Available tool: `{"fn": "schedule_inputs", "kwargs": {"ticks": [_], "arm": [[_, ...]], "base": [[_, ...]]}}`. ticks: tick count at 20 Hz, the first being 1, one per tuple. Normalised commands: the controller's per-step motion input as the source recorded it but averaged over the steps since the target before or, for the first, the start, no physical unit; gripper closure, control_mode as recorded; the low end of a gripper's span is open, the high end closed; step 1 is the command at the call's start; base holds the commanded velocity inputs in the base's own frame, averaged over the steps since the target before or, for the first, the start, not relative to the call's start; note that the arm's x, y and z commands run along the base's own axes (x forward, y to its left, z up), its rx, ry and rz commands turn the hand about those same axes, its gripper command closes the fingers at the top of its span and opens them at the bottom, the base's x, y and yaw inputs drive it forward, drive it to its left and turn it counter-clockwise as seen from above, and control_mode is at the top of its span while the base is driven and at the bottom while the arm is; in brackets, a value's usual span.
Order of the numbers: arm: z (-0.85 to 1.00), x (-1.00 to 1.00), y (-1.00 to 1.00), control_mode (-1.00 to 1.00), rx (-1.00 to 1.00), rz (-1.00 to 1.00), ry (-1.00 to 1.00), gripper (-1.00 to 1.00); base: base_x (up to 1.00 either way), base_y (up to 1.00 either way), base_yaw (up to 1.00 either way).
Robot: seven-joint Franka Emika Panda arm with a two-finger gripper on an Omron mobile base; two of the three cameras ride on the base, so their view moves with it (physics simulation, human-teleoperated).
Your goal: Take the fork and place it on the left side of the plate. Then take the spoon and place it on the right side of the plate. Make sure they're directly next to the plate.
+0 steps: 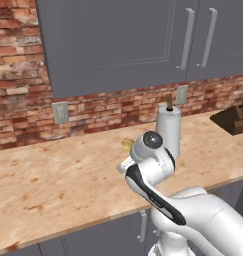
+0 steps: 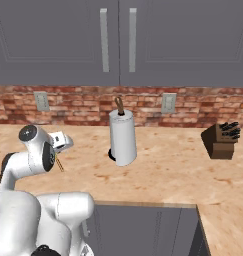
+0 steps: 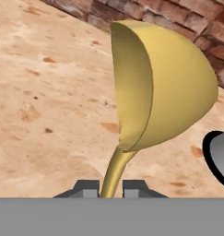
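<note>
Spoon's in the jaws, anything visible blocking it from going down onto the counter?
Nothing visible. The spoon is held by its handle in the gripper, above bare counter. The paper towel roll stands off to one side. The plate isn't in view.

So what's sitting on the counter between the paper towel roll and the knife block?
Nothing: between the paper towel roll and the knife block the counter is bare, seen in the right base view.

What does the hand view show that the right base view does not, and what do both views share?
Hand view: the spoon with its yellow-gold bowl close up, its handle between the fingertips of the tool.
Right base view: the paper towel roll, the knife block, two wall outlets, grey cabinet doors.
Both share the wooden counter and the brick wall.
</note>
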Motion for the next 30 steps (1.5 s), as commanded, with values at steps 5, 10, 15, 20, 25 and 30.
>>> {"fn": "schedule_inputs", "kwargs": {"ticks": [5,10,15,20,25,30], "arm": [[0.5,-0.43,0.0,-1.0,0.08,0.09,-0.03,1.0],[0.42,-0.37,-0.01,-1.0,0.06,0.05,0.0,1.0],[0.4,-0.13,-0.02,-1.0,0.03,0.01,0.02,1.0],[0.02,-0.03,0.0,-1.0,0.0,0.0,0.08,1.0],[-0.02,0.0,0.0,-1.0,0.0,0.0,0.0,1.0],[0.0,-0.14,0.0,1.0,0.0,0.0,0.0,1.0]], "base": [[0.0,0.0,0.0],[0.0,0.0,0.0],[0.0,0.0,0.0],[0.0,0.0,0.0],[0.0,0.0,0.0],[-0.15,-0.01,0.0]]}}
